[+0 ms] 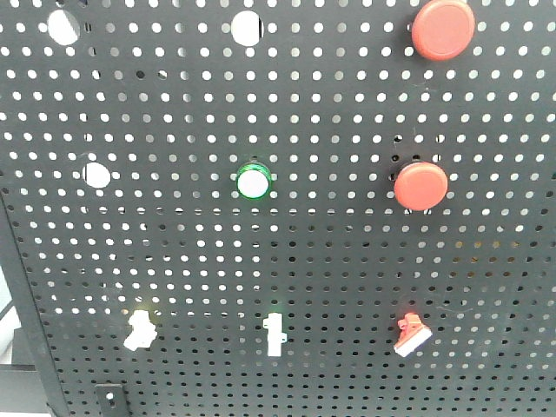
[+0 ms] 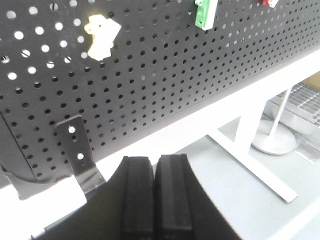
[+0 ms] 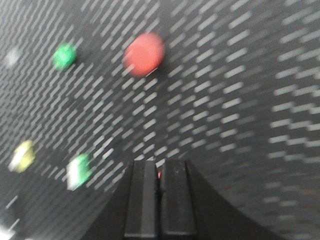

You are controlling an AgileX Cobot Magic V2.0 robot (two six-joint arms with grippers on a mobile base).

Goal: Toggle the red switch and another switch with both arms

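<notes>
On the black pegboard (image 1: 347,261), the red switch (image 1: 412,334) sits low on the right. The other switch, white lever on a yellowish base (image 1: 139,330), sits low on the left. Neither arm shows in the front view. In the left wrist view my left gripper (image 2: 154,165) is shut and empty, below and to the right of the yellowish switch (image 2: 102,36), well apart from it. The right wrist view is motion-blurred. My right gripper (image 3: 159,167) is shut close to the board, and only a red sliver (image 3: 159,175) of the red switch shows in the slit between its fingers.
A green-based toggle (image 1: 274,333) sits between the two switches. Above are two round red push buttons (image 1: 420,185) (image 1: 443,28) and a green-ringed white button (image 1: 254,182). A metal bracket (image 2: 77,150) holds the board's lower edge above a white frame (image 2: 250,130) and a round stand base (image 2: 274,141).
</notes>
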